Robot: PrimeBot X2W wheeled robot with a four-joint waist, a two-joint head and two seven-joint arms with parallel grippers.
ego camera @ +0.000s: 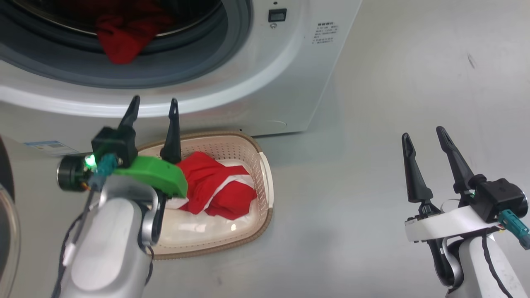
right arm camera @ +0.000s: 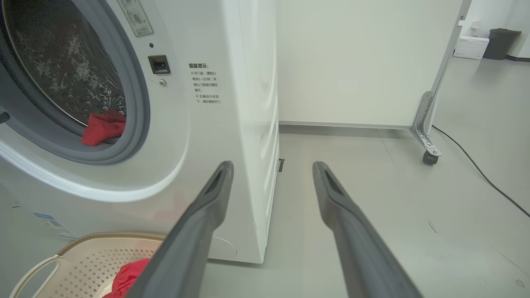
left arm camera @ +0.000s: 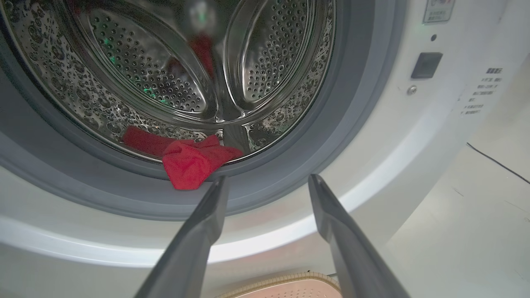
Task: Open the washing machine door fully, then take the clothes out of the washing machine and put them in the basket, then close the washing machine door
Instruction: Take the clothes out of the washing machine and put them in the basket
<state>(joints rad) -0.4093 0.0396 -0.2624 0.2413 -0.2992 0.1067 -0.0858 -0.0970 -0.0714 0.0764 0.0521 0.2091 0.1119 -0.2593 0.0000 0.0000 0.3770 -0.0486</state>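
**Head view and wrist views: containers, contents, markings**

1. Containers
- The washing machine (ego camera: 248,82) stands on the grey floor (ego camera: 393,103). The washing machine door (ego camera: 4,165) is swung clear of the opening, and only its dark edge shows at the left border.
- The steel drum (left arm camera: 165,74) holds one red garment (left arm camera: 192,163). It lies at the bottom front of the drum and drapes over the inner lip of the grey gasket (left arm camera: 290,165).
- The basket (ego camera: 265,182) sits on the floor just in front of the machine's lower panel. Red clothes (ego camera: 215,190) with a white trim stripe lie bunched in it.

2. Grippers
- The left gripper (ego camera: 154,103) is above the basket's rear rim. Its fingers are spread, hold nothing, and point at the white ring below the opening. They are clear of the garment.
- The right gripper (ego camera: 422,131) is over bare floor, well apart from the basket. Its fingers are spread and hold nothing.

3. Markings
- A block of printed Chinese text (right arm camera: 205,82) sits to the right of the opening, beside the dark latch socket (right arm camera: 159,64). It has a bold heading, and the lines below it are too small to read reliably.
- A pictogram sticker (right arm camera: 134,16) is fixed above the socket. Its detail cannot be made out.
- A blue sticker (ego camera: 51,147) is on the lower front panel. Its writing is illegible.
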